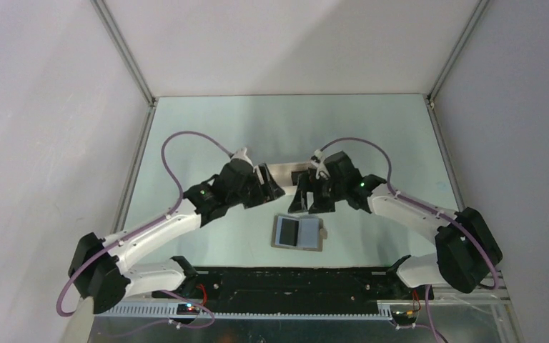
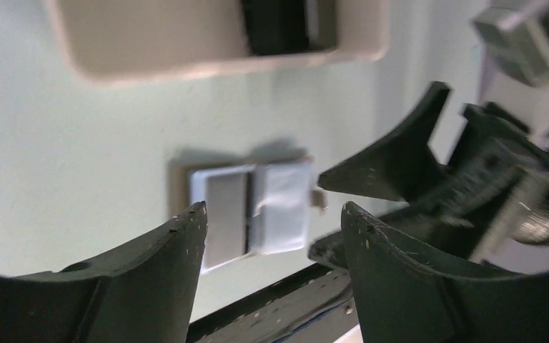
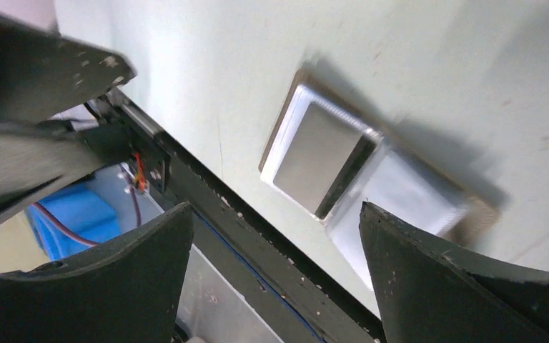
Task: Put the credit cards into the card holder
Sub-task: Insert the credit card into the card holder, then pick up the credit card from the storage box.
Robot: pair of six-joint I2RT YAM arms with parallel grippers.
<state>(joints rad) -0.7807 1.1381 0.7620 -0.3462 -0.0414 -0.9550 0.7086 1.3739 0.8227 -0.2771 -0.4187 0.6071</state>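
Observation:
The card holder [image 1: 312, 234] lies open on the table near the front edge, its light blue inside facing up [image 2: 284, 206] [image 3: 407, 191]. A dark grey credit card [image 1: 286, 231] [image 2: 226, 216] [image 3: 317, 158] lies flat on its left half. Another dark credit card [image 1: 302, 175] [image 2: 277, 25] rests in the white tray [image 1: 280, 171] [image 2: 150, 43] behind. My left gripper [image 1: 273, 188] [image 2: 275, 209] hangs open above the table between tray and holder, nothing in it. My right gripper [image 1: 307, 201] [image 3: 277, 207] is open and empty too, just behind the holder.
The two grippers face each other closely over the tray; the right gripper's fingers [image 2: 400, 161] show in the left wrist view. The black front rail [image 1: 293, 275] [image 3: 257, 236] runs along the table's near edge, just in front of the holder.

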